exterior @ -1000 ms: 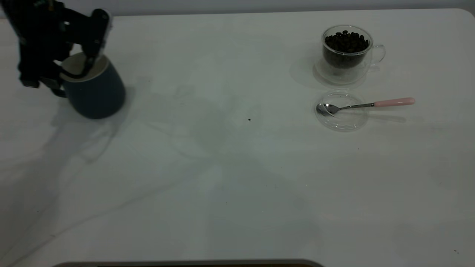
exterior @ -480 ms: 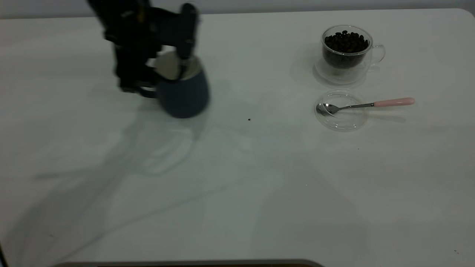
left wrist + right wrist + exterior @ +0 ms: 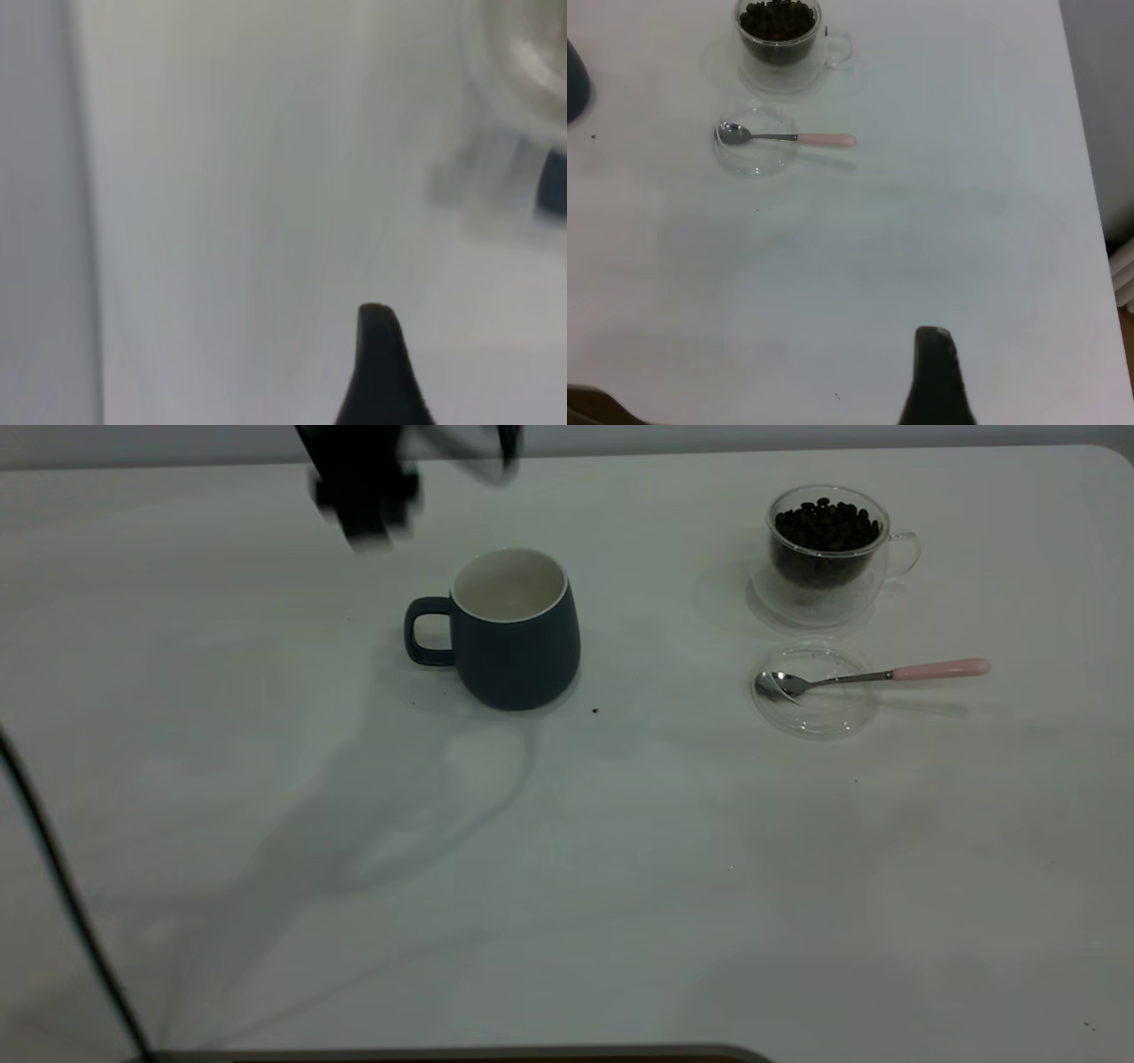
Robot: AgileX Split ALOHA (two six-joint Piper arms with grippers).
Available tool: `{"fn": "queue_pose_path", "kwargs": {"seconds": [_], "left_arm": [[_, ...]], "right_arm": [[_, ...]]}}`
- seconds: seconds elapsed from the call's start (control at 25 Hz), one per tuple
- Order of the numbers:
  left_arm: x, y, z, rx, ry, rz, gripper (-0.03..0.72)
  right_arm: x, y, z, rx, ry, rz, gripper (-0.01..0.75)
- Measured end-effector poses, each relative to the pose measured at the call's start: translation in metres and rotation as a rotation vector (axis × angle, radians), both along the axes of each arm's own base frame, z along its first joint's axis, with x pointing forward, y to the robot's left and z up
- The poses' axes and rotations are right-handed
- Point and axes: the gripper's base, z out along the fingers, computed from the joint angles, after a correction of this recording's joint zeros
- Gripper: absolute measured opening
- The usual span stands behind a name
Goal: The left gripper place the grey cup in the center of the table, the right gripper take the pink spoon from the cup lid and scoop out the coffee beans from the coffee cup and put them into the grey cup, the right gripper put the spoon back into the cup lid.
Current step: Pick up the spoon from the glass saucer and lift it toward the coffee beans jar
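You see the dark blue-grey mug (image 3: 516, 631) standing free and upright mid-surface, your left hand (image 3: 368, 491) lifted clear toward the far edge, whether spread I cannot tell, while the pink-handled metal spoon (image 3: 873, 676) waits across the clear round lid (image 3: 815, 713).

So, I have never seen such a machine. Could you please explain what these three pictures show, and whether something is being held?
Two robot arms with grippers work at a white table. The wide picture is from an outside camera; the other two are from cameras on each arm's wrist. The blurred dark shape at the back is the left gripper, above the table and apart from the grey cup, which stands alone. On the right, the coffee cup holds coffee beans. In front of it the pink spoon rests with its bowl in the cup lid. Nothing is held. The right arm sits outside the wide picture.
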Motion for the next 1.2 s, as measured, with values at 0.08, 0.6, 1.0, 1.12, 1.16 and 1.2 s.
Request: {"fn": "queue_pose_path", "kwargs": {"seconds": [0.08,0.6,1.0,1.12,1.16,1.2], "left_arm": [[-0.01,0.012,0.042,-0.02,-0.035,0.132,0.586],[-0.143,0.105,0.23,-0.277,-0.17,0.753,0.586],[-0.266,0.14,0.279,-0.782,-0.073,0.593,0.586],[-0.301,0.151,0.263,-0.848,-0.024,0.531,0.586],[-0.312,0.156,0.257,-0.865,-0.024,0.519,0.586],[-0.322,0.161,0.248,-0.876,-0.021,0.51,0.586]], "right_arm": [[0.0,0.0,0.0,0.0,0.0,0.0,0.591],[0.0,0.0,0.0,0.0,0.0,0.0,0.591],[0.0,0.0,0.0,0.0,0.0,0.0,0.591],[0.0,0.0,0.0,0.0,0.0,0.0,0.591],[0.0,0.0,0.0,0.0,0.0,0.0,0.591],[0.0,0.0,0.0,0.0,0.0,0.0,0.591]]}}
